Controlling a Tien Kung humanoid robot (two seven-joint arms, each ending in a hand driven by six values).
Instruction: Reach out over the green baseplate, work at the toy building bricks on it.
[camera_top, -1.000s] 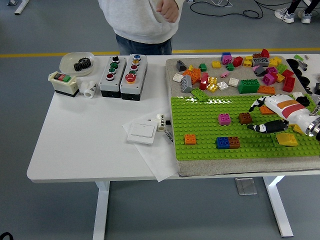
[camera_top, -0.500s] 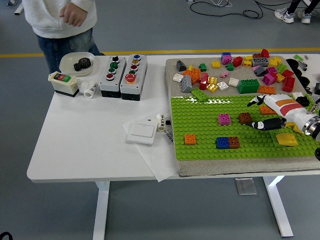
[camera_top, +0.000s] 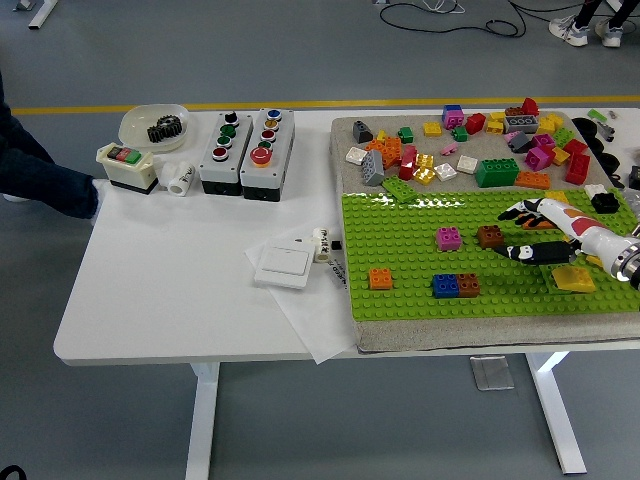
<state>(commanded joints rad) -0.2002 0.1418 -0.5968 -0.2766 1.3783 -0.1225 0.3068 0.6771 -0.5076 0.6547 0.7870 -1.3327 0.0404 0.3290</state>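
Note:
The green baseplate (camera_top: 410, 262) lies on the right half of the table. On it stand a pink brick (camera_top: 448, 238), a brown brick (camera_top: 490, 236), an orange brick (camera_top: 380, 278), a blue and brown pair (camera_top: 455, 285) and a yellow sloped piece (camera_top: 573, 279). My right hand (camera_top: 516, 232) reaches in from the right edge, low over the plate, just right of the brown brick. Its black-tipped fingers (camera_top: 522, 252) are spread and hold nothing. A small orange brick (camera_top: 530, 209) peeks out beside the upper finger.
Several loose bricks (camera_top: 470, 140) lie on the beige mat behind the plate. Left of the plate are a white switch (camera_top: 283, 265) on paper, two button boxes (camera_top: 245, 152) and a bowl with a gear (camera_top: 155, 125). A person's dark-clad leg (camera_top: 40, 170) shows at the left edge.
My right hand has stayed about where it was, still open. The person has walked from behind the table's middle to the far left edge.

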